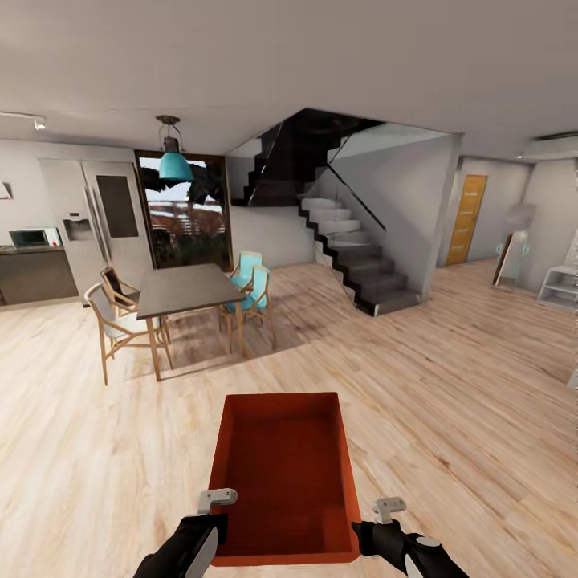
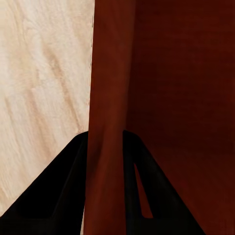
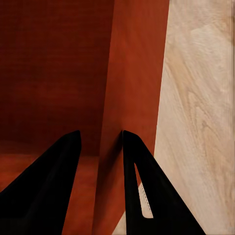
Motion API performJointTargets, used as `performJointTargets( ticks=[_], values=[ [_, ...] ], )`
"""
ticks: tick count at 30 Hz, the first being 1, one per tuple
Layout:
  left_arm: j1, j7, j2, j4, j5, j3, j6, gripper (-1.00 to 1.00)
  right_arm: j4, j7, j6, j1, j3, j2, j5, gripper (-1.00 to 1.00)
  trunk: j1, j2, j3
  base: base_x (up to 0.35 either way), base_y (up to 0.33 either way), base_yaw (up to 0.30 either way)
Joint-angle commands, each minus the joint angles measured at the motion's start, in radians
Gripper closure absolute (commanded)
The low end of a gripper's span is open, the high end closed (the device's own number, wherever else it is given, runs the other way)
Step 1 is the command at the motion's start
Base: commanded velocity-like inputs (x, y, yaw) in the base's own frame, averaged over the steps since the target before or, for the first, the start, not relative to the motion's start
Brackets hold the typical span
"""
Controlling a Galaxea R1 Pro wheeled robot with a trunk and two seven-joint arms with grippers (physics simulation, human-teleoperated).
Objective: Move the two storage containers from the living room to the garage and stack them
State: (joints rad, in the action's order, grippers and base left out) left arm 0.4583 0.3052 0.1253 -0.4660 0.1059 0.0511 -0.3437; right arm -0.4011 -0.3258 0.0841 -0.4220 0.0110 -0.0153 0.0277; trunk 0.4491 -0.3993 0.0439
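Between both arms, orange bin (image 1: 285, 474); wrist views reveal left gripper clamped on wall, right gripper not clamped.

Storage container (image 1: 285, 466): matt orange-red, smooth thin walls, plastic-looking. Floor (image 1: 449, 385): light wood planks w/ visible grain, slight sheen. Gripper fingers (image 2: 49, 191): matt black. Table (image 1: 189, 289) at 11 o'clock: dark matt top, wood legs. Stairs (image 1: 361, 265) at 1 o'clock: dark treads, glass railing.
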Motion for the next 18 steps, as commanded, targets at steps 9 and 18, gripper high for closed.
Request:
performJointTargets(
  ticks=[9,18],
  values=[
    [0.0,-0.022,-0.039,-0.005,0.018,0.003,0.043,1.0,0.001,-0.013,0.009,0.0,-0.005,-0.002,0.005,1.0,0.001,-0.001,0.0,0.325,0.0,-0.25],
    [0.0,-0.022,-0.039,-0.005,0.017,0.003,0.043,1.0,0.001,-0.013,0.009,0.0,-0.005,-0.002,0.005,1.0,0.001,-0.001,0.0,0.325,0.0,-0.274]
  ],
)
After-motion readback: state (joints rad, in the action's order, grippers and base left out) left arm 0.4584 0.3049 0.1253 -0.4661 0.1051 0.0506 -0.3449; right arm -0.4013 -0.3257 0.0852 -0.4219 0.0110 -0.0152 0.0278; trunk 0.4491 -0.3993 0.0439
